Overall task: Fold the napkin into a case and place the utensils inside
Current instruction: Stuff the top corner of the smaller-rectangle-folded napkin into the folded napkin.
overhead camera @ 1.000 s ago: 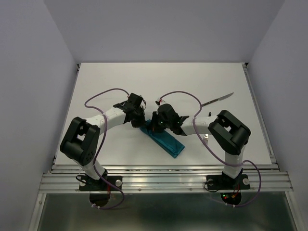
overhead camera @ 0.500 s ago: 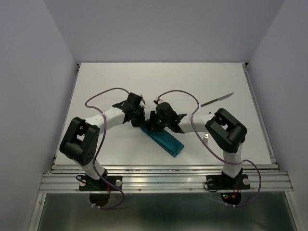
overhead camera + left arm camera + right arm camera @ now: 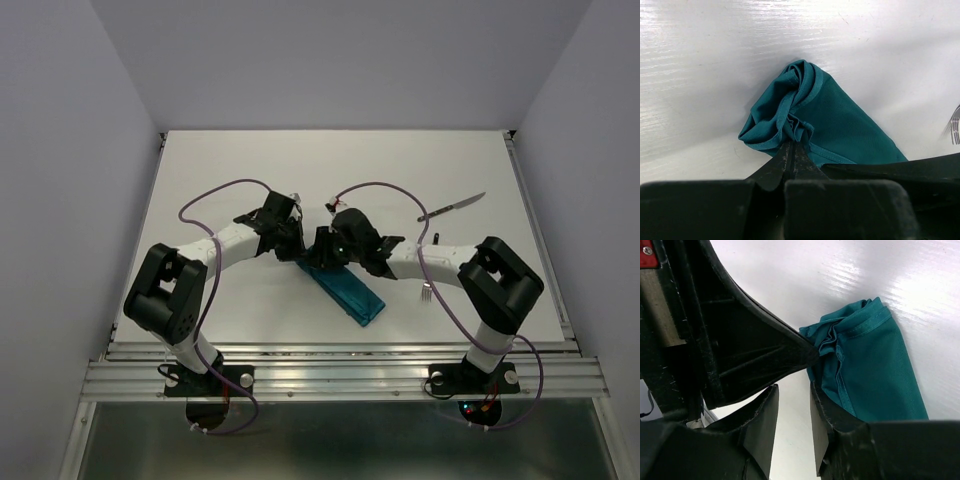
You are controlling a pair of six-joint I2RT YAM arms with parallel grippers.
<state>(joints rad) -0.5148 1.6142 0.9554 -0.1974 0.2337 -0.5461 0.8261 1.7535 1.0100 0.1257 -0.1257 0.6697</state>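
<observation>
The napkin point(image 3: 345, 291) lies folded into a narrow teal case running diagonally across the near middle of the table. My left gripper point(image 3: 792, 144) is shut on the bunched cloth at the case's upper-left end point(image 3: 826, 342). Just beside that end, my right gripper point(image 3: 792, 412) stands open with bare table between its fingers point(image 3: 761, 427); its right finger rests against the cloth edge. The knife point(image 3: 452, 207) lies at the far right. The fork point(image 3: 428, 292) peeks out by the right arm, and its tines point(image 3: 954, 129) show in the left wrist view.
Both arms meet over the case's upper end point(image 3: 310, 252), with purple cables looping above them. The white table point(image 3: 300, 170) ends in a metal rail point(image 3: 340, 365) at the near edge and grey walls on the other sides.
My right gripper has opened and let go of the cloth at the case's end. The right arm's elbow has swung out to the right. The left gripper has stayed shut on the napkin.
</observation>
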